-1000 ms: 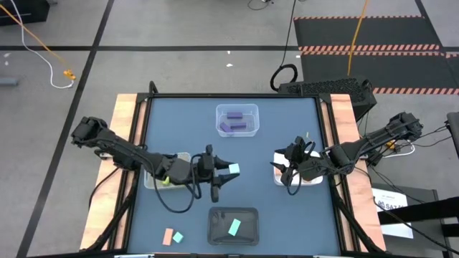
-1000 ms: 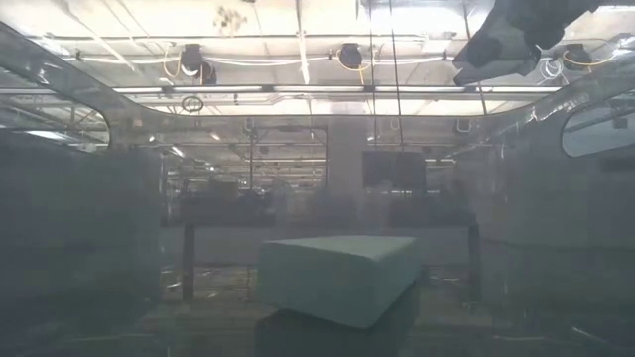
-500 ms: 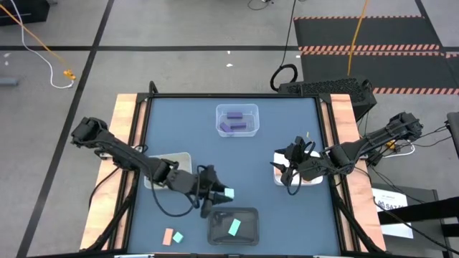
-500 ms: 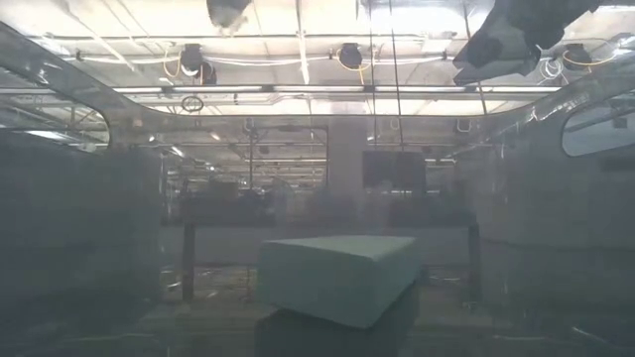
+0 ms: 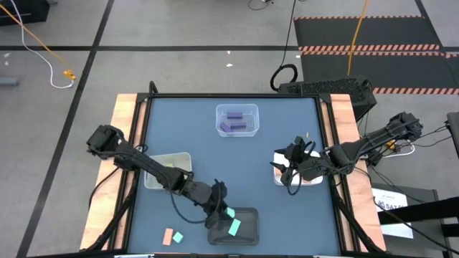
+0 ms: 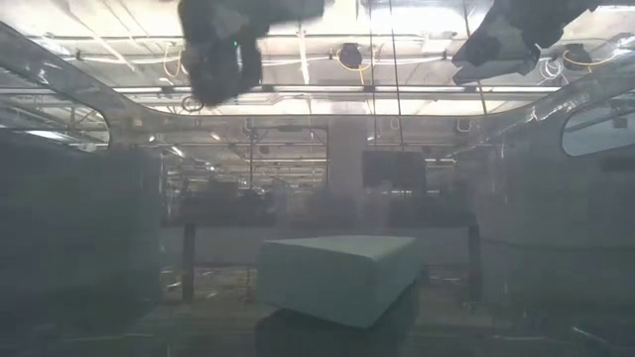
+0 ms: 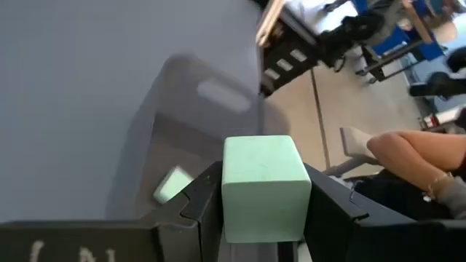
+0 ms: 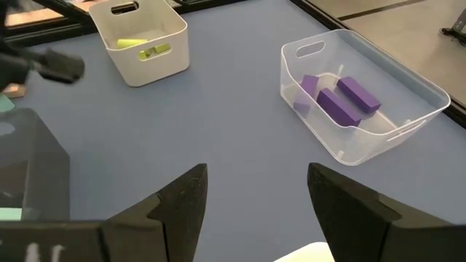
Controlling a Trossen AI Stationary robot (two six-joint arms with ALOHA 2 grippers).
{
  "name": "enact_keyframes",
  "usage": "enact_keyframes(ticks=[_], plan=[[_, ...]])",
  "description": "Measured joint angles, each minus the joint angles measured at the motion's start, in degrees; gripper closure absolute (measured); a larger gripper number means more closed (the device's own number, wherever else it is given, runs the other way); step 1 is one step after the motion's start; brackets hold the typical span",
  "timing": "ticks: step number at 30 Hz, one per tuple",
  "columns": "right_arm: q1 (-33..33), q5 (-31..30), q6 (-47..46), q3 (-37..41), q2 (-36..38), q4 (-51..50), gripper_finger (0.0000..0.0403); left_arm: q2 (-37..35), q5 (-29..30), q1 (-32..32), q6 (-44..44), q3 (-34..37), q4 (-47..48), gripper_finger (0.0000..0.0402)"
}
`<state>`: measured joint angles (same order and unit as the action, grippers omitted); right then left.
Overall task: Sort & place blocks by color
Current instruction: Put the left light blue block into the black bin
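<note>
Worktop (image 5: 237, 158): blue surface, wooden side rails.

Black tray (image 5: 244, 226): near edge, centre; one cyan block (image 5: 234, 227) lies inside.

Clear tray (image 5: 237, 120): far centre; holds purple blocks (image 5: 233, 122), three visible in the right wrist view (image 8: 336, 102).

White tray (image 5: 167, 169): left of centre, partly under the left arm; yellow-green blocks (image 8: 142, 48) inside.

Fourth tray (image 5: 315, 177): right side, mostly hidden beneath the right arm.

Left tool (image 5: 219, 209): over the far-left corner of the black tray, clamped on a light cyan cube (image 7: 263, 185). The cube sits between the two fingers, gripped on its two sides, its end face clear of them. Below it, the tray and the cyan block already there (image 7: 173, 183).

Right tool (image 5: 288, 166): held above the right-hand tray, fingers spread wide, nothing between them.

Loose blocks: one salmon-orange block (image 5: 167, 236) and one small cyan block (image 5: 178, 237), just beside each other at the near-left corner of the worktop, well apart from both tools.
</note>
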<state>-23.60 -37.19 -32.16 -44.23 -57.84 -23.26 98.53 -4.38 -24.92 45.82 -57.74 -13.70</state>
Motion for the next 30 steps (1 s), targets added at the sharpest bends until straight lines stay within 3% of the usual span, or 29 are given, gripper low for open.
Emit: enact_keyframes(ticks=[7,15,30], plan=[[0.0,0.0,-0.1,0.0,0.0,1.0,0.0174,3.3,-0.2,-0.3,9.2,0.0,0.0,0.0256],[0.0,0.0,0.0,0.0,0.0,2.2,0.0174,3.6,-0.2,-0.1,10.3,0.0,-0.3,0.0253],[0.0,0.0,0.0,0.0,0.0,2.1,0.0174,2.3,-2.0,0.1,10.1,0.0,-6.5,0.0168]])
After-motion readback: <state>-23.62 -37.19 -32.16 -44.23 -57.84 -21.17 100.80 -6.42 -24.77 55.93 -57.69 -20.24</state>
